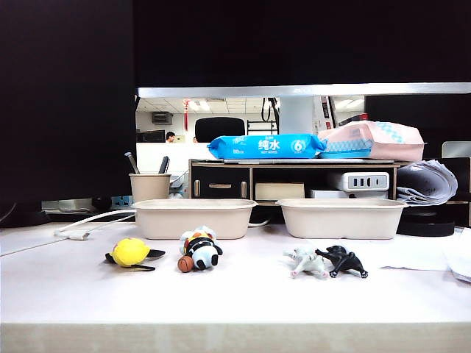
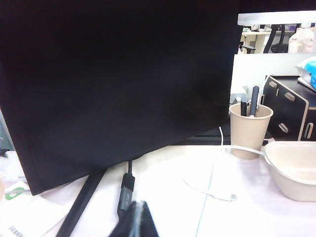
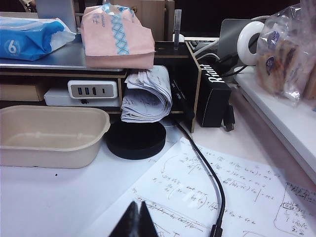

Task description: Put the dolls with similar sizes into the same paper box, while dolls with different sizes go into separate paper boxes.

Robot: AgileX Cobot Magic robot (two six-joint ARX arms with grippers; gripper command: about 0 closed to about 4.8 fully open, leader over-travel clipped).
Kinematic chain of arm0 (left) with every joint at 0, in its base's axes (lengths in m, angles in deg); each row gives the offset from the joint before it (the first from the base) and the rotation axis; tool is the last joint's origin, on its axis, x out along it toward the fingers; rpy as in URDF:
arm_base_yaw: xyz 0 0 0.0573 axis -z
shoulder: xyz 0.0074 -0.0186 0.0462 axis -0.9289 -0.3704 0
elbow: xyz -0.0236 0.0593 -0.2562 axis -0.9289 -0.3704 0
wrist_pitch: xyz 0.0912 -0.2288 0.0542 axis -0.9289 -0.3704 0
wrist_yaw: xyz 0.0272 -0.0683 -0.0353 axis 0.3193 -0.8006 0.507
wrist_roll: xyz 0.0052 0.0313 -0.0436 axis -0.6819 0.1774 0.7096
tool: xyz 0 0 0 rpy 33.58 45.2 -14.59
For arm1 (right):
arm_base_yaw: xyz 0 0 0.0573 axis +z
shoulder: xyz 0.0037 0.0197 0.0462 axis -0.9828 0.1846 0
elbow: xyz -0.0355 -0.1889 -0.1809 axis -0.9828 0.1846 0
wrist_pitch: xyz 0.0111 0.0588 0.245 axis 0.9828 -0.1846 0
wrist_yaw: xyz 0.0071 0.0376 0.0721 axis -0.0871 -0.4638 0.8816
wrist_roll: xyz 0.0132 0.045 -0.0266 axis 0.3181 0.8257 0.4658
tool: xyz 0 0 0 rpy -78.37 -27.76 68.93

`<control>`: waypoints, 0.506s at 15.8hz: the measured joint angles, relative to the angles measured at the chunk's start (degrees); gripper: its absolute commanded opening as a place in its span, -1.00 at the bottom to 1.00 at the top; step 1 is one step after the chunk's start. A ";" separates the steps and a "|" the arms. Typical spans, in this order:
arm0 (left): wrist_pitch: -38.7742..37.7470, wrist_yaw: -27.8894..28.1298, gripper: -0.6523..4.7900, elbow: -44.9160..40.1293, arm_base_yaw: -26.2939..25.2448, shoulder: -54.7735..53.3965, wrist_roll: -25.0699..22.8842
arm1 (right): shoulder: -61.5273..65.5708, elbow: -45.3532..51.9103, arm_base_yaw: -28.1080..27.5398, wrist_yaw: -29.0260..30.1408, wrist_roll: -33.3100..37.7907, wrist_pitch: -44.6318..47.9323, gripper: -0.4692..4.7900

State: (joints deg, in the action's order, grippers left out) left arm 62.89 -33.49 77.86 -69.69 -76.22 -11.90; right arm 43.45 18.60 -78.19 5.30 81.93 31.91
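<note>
A pale table [image 1: 235, 294] runs across the room, with a big dark screen [image 1: 66, 103] at the far left and an office visible behind. From the left: a beige cup [image 1: 149, 186] holding pens, then the left paper box [image 1: 195, 218] with a yellow doll [image 1: 131, 252] and a panda doll [image 1: 200, 248] lying in front of it. Farther right, a white animal doll [image 1: 305, 261] touches a black animal doll [image 1: 342, 260], both before the right paper box [image 1: 341, 218]. Behind the boxes stands a dark shelf unit [image 1: 294, 180] topped by a blue wipes pack [image 1: 266, 145] and a pink pack [image 1: 372, 141]. The left gripper [image 2: 137, 219] hangs low by the screen, claw pinched closed, holding nothing. The right gripper [image 3: 136, 220] sits over scribbled paper [image 3: 217, 192], also closed and empty.
</note>
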 measured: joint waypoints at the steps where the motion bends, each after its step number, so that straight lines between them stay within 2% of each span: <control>1: -0.31 0.00 -0.78 0.00 0.00 0.00 0.00 | 0.00 0.00 0.00 0.02 0.00 -0.04 -0.82; 5: -1.29 0.00 -0.77 0.00 0.00 0.00 0.00 | 0.00 0.00 0.00 0.00 0.00 -0.04 -0.82; 6: -1.29 0.00 -0.62 0.00 0.00 0.00 0.02 | 0.00 0.00 0.00 0.02 0.22 -0.04 -0.82; 7: -1.33 -0.02 0.02 0.09 0.02 0.00 1.07 | 0.00 -0.09 0.00 0.04 2.03 0.04 -0.81; 8: -1.81 -0.02 1.00 0.66 0.02 0.00 3.45 | 0.13 -1.29 0.02 0.28 3.93 -1.05 -0.07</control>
State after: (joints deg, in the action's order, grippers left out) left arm 61.07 -33.51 78.52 -69.67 -76.22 -8.45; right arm 43.58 17.31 -78.17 5.58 85.86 30.86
